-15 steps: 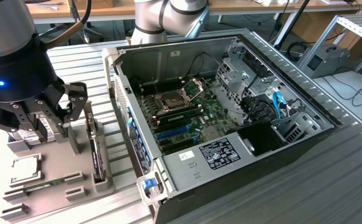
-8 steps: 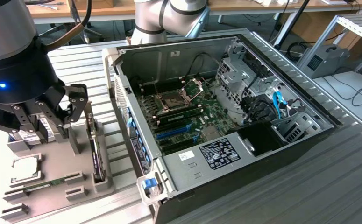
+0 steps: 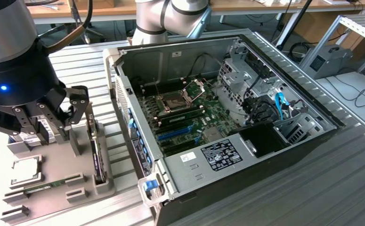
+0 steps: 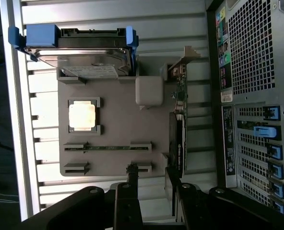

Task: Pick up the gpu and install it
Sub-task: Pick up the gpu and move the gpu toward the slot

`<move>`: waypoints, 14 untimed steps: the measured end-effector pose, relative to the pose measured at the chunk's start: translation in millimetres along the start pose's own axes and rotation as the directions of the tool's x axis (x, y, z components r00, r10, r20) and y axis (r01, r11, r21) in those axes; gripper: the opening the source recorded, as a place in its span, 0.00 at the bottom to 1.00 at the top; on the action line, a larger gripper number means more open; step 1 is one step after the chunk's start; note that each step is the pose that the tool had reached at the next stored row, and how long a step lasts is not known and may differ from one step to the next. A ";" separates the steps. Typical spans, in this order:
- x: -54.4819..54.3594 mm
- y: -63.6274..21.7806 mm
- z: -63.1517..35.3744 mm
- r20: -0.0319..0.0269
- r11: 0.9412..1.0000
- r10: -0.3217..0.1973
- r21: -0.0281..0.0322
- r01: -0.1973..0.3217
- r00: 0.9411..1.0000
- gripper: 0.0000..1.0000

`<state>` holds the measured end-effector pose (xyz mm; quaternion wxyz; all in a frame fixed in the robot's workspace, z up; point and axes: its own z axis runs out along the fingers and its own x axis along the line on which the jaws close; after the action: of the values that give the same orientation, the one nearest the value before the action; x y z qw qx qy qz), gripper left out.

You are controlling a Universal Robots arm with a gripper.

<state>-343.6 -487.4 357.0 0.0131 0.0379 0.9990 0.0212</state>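
The slatted metal desk (image 3: 333, 188) carries everything. Its biggest load is an open computer case (image 3: 150, 61) lying on its side. The green motherboard (image 3: 189, 113) faces up, and the case's perforated rear panel (image 4: 257, 52) is turned toward the parts holder.

The robot arm (image 3: 150, 19) reaches in from the far side of the desk. Its black wrist hangs at the exterior view's left, over a grey parts holder (image 3: 50, 169) that lies flat on the desk just beside the case.

The tool (image 3: 56, 125) hovers above that holder with its fingers (image 4: 127, 191) partly open. Nothing is between them, and the tool holds nothing.

In the holder (image 4: 118, 124), a silver hard drive (image 4: 79, 57) in a blue carrier sits at one end.

The gpu (image 3: 97, 155) stands on its thin edge in a slot along the side of the holder nearest the case. It is a black card (image 4: 176, 143) with its metal bracket at the end toward the hard drive. It is still seated in the holder, near the tool, with its other end close to one fingertip in the wrist view. Whether they touch I cannot tell.

A square processor chip (image 4: 83, 116) lies in a framed pocket in the middle of the holder. Beside it, a narrow green memory stick (image 4: 108, 147) stands in its clips, well apart from the gpu.
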 end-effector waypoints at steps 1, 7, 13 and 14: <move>0.0 0.0 0.3 0.000 1.000 0.000 0.000 0.000 1.000 0.36; 0.0 -0.1 2.1 0.000 1.000 0.000 0.000 0.000 1.000 0.36; 0.1 -0.2 3.8 0.000 1.000 0.000 0.000 0.000 1.000 0.36; 0.1 -0.2 4.1 0.000 1.000 0.000 0.000 0.000 1.000 0.36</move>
<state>-343.5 -487.4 352.9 0.0131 0.0378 0.9990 0.0213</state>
